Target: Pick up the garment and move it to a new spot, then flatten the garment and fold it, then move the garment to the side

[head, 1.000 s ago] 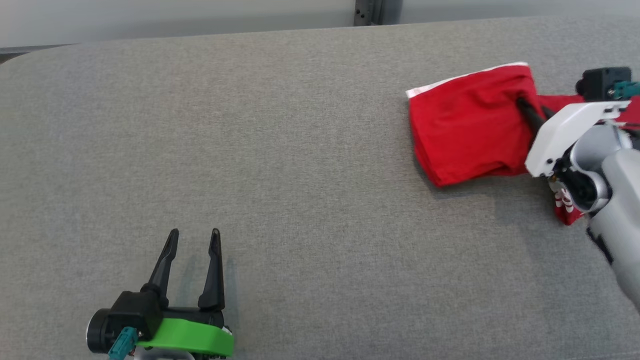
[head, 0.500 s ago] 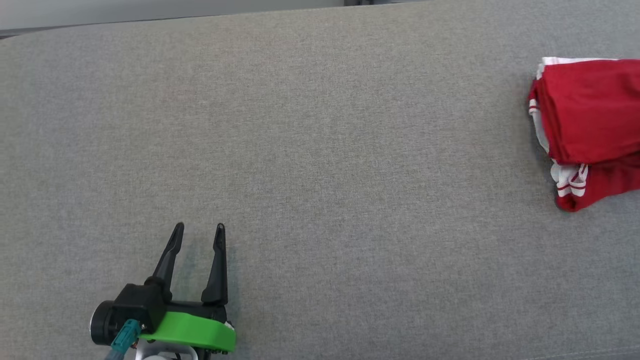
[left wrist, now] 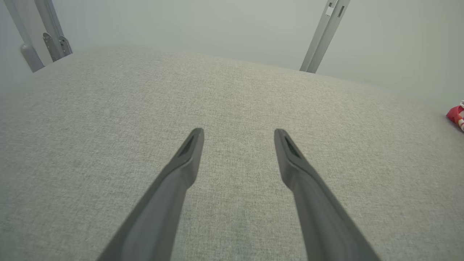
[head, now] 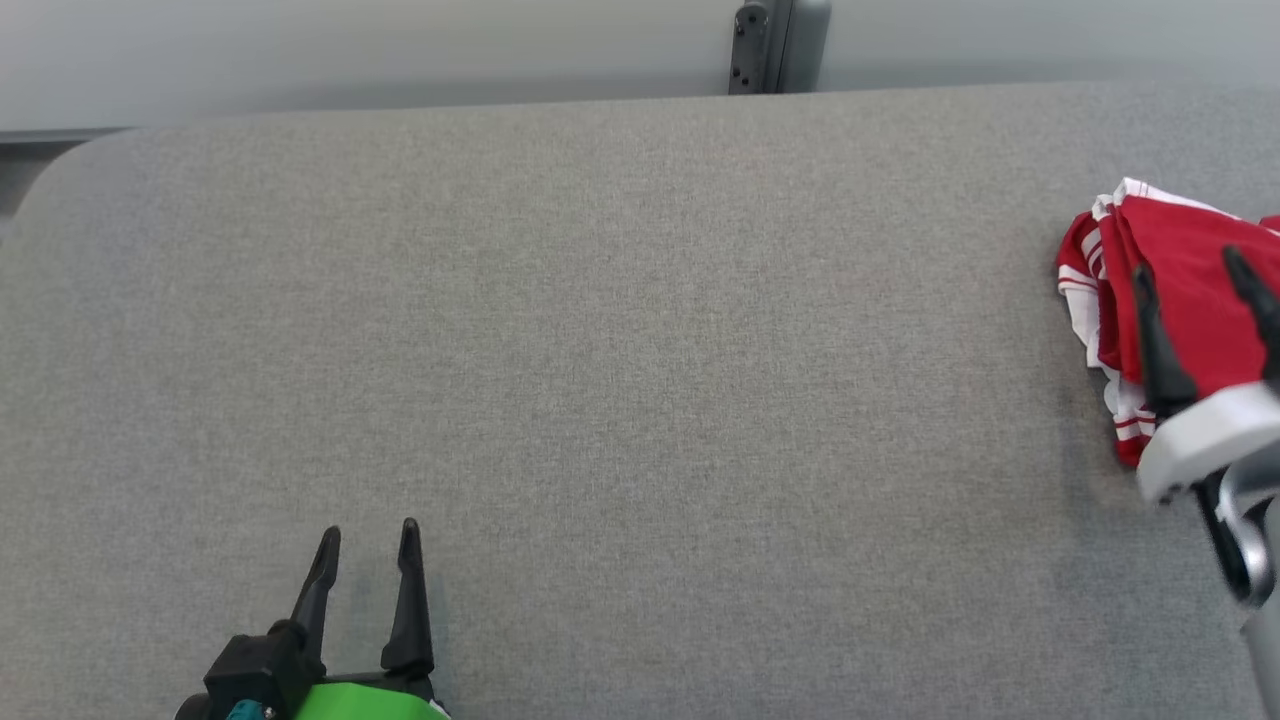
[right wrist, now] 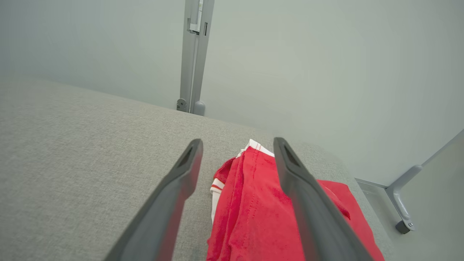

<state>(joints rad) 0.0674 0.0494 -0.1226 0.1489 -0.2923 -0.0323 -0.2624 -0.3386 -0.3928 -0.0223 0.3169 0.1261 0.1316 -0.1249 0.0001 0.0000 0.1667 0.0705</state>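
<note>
The garment (head: 1175,275) is red with white striped trim, folded into a bundle at the far right of the grey padded table (head: 600,350). It also appears as the red cloth (right wrist: 253,217) in the right wrist view and as a small red corner (left wrist: 456,115) at the right edge of the left wrist view. My right gripper (head: 1190,265) hovers open over the garment, its fingers spread with nothing between them. My left gripper (head: 365,540) stands open near the table's front left, over bare fabric.
A grey metal post (head: 778,45) stands behind the table's far edge. Another post foot (right wrist: 402,203) stands off the table's right end. The table's rounded left corner (head: 60,165) lies at the far left.
My right gripper has opened and let go of the garment, which now lies bunched at the far right. The head camera has shifted. My left gripper has stayed open.
</note>
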